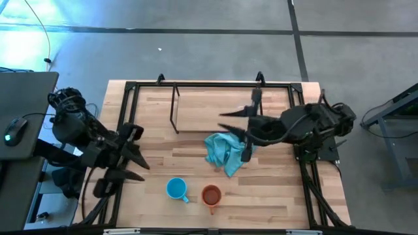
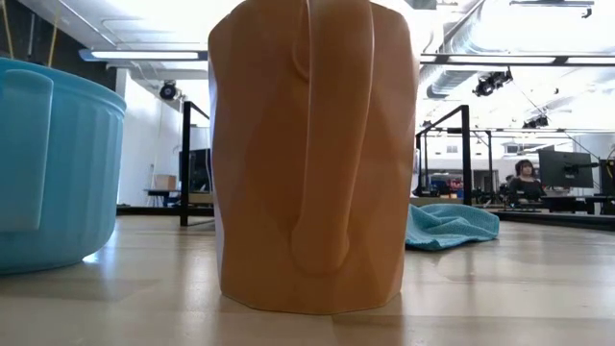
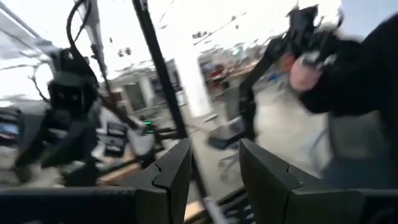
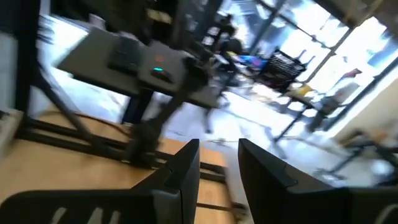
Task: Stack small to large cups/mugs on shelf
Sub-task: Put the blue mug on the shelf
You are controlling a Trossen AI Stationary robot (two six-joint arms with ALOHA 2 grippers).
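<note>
The bright blue mug [image 1: 176,188] and the orange-brown mug [image 1: 210,194] stand upright side by side near the table's near edge. In the low view the orange-brown mug [image 2: 312,154] fills the middle, its handle toward the camera, and the blue mug [image 2: 53,163] is at the left. The shelf [image 1: 175,108] stands at the far side of the table. The glass cup does not show. My left gripper [image 1: 138,153] is open at the table's left edge. My right gripper [image 1: 236,134] is open above the teal cloth [image 1: 222,155]. Both wrist views show a gap between the fingers and nothing in it.
The teal cloth [image 2: 452,226] lies crumpled mid-table, behind and right of the mugs. A black frame [image 1: 297,88] borders the table. Bare wood lies between the mugs and the shelf. A desk with a mouse [image 1: 16,127] stands left of the table; a person [image 2: 526,178] sits far behind.
</note>
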